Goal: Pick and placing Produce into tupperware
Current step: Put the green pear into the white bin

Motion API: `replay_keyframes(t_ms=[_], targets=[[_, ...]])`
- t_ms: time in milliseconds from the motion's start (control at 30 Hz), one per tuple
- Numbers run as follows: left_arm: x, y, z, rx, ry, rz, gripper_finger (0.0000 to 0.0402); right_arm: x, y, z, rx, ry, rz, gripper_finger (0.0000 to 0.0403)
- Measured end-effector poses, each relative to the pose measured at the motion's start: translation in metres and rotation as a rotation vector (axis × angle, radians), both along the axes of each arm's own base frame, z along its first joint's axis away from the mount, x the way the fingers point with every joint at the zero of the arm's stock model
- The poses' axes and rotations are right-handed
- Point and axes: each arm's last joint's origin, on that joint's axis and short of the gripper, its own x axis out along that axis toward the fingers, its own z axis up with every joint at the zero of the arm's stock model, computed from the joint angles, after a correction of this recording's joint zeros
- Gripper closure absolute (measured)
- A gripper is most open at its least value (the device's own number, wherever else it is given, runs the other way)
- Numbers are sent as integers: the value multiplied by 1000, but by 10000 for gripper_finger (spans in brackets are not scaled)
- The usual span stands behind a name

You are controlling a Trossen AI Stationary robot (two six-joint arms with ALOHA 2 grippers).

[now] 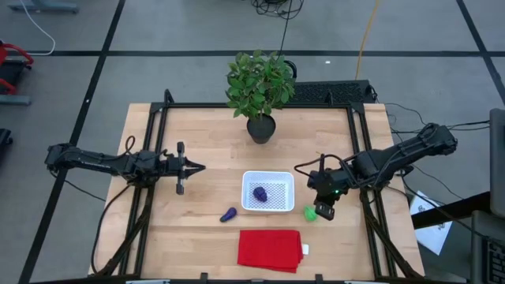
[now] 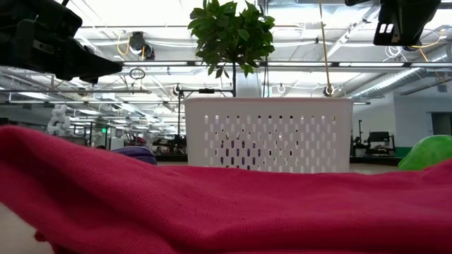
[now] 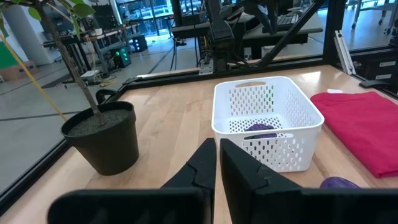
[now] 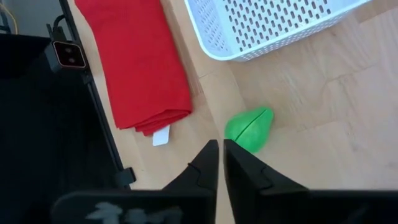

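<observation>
Fingers on the right gripper (image 4: 217,163) are clenched empty above the green produce (image 4: 249,129), which sits on the bench right of the tupperware (image 1: 268,192). Dropping like that would knock it away. Left gripper (image 3: 217,167) clenched too, waiting far left.

Both arms are matte black, slim jointed links with dark cables looped along them. The right gripper (image 1: 324,211) has a small green LED lit on its wrist block and a white marking on the housing, visible at 1 o'clock in the low view; the left gripper (image 1: 199,167) has a pale crossbar at its finger base. Fingers (image 3: 239,168) are dark, wedge-shaped, smooth-faced.
</observation>
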Motion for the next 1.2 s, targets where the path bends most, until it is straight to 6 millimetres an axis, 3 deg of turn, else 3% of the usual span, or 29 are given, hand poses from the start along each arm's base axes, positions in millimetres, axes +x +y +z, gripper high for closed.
replay_keyframes(t_ms=[600, 833, 1200], targets=[[0, 0, 0, -1, 0, 0, 376, 5, 2, 3, 57, -41, -15, 149], [0, 0, 0, -2, 0, 0, 376, 3, 1, -6, 33, 65, -51, 136], [0, 0, 0, -2, 0, 0, 376, 17, 8, -32, 3, 216, -58, 135]])
